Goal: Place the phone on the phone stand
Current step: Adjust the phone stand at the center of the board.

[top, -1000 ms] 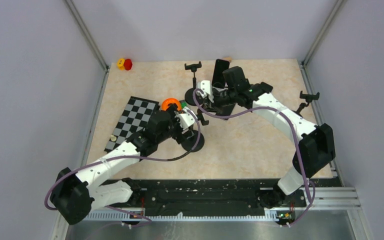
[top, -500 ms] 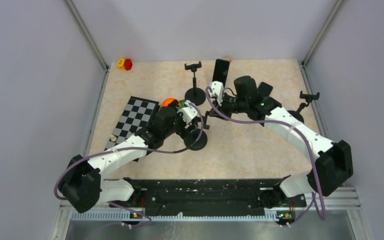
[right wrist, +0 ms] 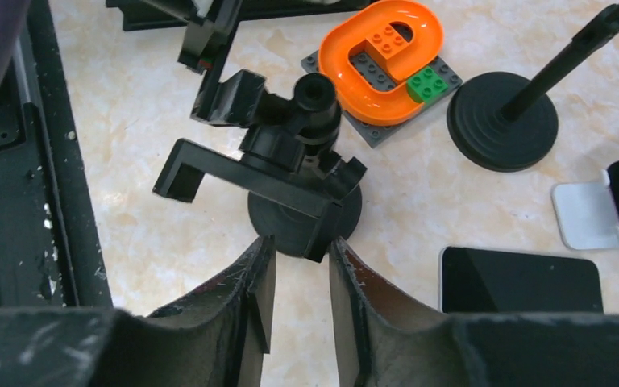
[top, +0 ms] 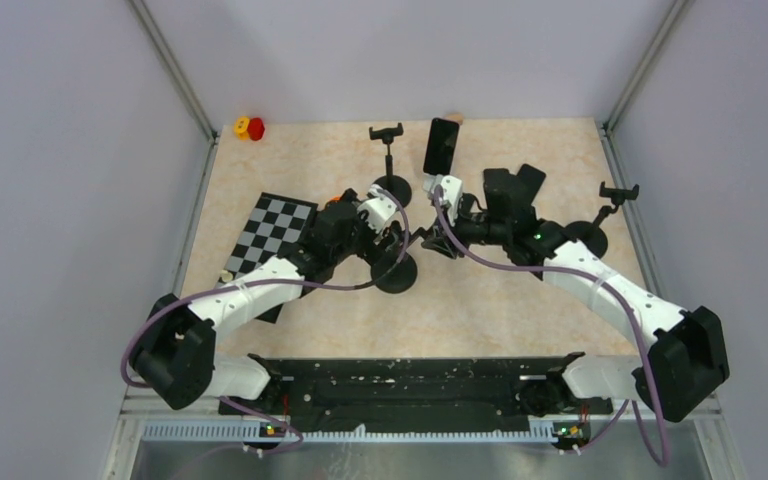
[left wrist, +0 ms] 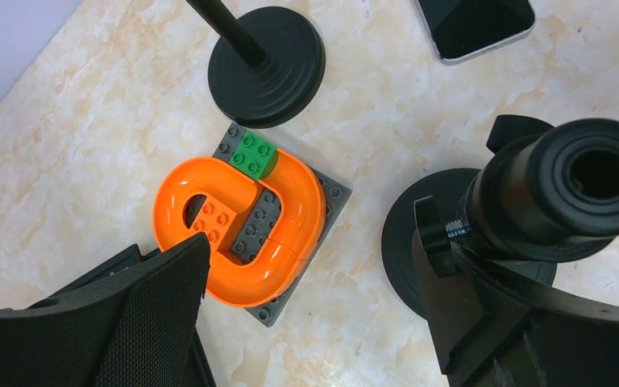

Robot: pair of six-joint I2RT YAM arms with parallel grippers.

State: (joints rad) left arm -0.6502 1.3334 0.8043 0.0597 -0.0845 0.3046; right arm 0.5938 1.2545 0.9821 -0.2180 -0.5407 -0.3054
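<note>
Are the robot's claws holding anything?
Nothing. The right claw is slightly open and empty; the left claw is wide open beside the phone stand.

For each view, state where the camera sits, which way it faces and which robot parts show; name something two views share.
Top external: above, behind the bases, looking down on the table; left arm and right arm show.
Left wrist: on the left arm, looking down at the orange track; both fingers show.
Right wrist: on the right arm, looking down at the phone stand; both fingers show.
Both wrist views share the orange track.
</note>
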